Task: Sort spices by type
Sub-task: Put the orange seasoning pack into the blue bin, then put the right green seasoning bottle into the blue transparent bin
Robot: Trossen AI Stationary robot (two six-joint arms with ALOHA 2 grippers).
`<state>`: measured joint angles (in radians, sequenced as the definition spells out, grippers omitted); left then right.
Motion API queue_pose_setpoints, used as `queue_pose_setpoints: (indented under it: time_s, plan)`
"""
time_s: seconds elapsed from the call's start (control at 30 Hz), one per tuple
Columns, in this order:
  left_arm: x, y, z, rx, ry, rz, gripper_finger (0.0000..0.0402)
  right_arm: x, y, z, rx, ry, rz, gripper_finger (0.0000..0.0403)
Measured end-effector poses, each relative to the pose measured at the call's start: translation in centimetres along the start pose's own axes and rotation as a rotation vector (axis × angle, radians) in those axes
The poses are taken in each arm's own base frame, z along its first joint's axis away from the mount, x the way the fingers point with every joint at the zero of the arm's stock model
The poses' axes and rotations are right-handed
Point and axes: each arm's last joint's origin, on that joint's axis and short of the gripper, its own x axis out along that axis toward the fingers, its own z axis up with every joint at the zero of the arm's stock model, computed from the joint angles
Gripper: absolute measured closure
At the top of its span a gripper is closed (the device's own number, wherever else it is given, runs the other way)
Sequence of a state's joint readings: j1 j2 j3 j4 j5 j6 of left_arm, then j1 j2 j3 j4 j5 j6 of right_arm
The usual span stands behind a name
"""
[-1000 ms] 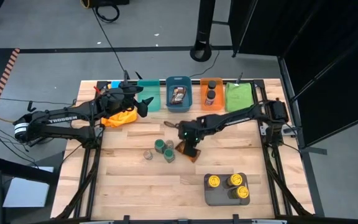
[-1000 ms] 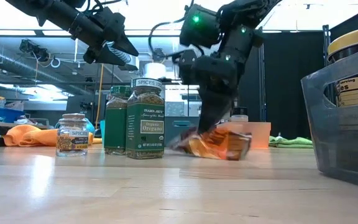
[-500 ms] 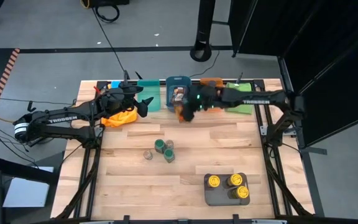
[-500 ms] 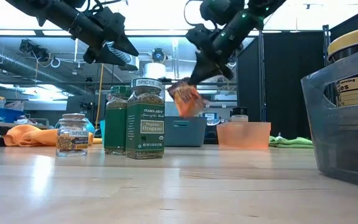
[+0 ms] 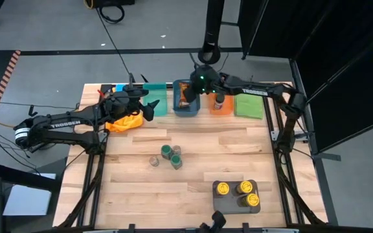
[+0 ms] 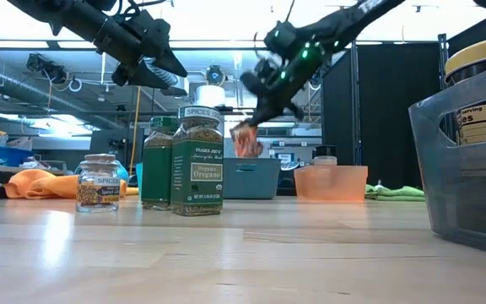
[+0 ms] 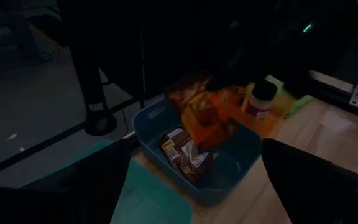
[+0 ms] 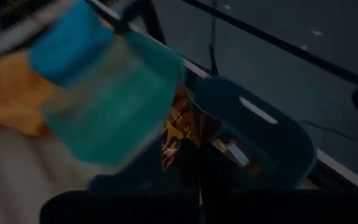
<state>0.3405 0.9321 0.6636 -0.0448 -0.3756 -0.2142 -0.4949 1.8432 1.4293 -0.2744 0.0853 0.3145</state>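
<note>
Sorting partly done. Nearest the front edge, a grey tray [image 5: 220,204] holds three yellow-lidded jars [image 5: 237,191], apparently one finished group. At mid-table stand four loose jars [image 5: 167,156], two green-lidded and two smaller, near one another and still unsorted. Along the far edge runs a row of bins: the orange bin [image 5: 220,105] holds at least one dark-lidded jar [image 5: 219,99], and the blue bin [image 5: 186,109] already contains a brown packet [image 7: 182,151]. The right gripper [image 5: 188,97], fingers pressed together on an orange packet [image 6: 245,142], hangs over the blue bin; the packet is clear of the bin floor, so its release is judged the step in hand. The left gripper [image 5: 151,107] waits spread wide and empty beside the teal bin [image 5: 154,90].
</note>
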Motion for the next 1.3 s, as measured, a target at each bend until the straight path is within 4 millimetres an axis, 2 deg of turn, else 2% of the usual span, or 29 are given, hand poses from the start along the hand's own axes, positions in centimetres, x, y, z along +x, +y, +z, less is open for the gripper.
queue_pose_setpoints:
  time_s: [0.17,0.53,1.1,1.3]
  plan:
    - [0.0,0.0,0.0,0.0,-0.001,0.004,0.0032,2.7,-1.3,-0.7,0.034,0.077,-0.036,0.0401]
    - [0.0,0.1,0.0,0.0,-0.004,0.024,0.0032,6.4,-0.7,0.3,0.047,0.086,0.005,0.0389]
    - [0.0,0.1,0.0,-0.003,-0.006,0.024,0.0032,6.0,-1.4,1.1,0.029,0.061,-0.012,0.0308]
    - [0.0,0.1,0.0,-0.003,-0.006,0.025,0.0032,4.8,-1.3,2.0,-0.014,0.052,-0.011,0.0281]
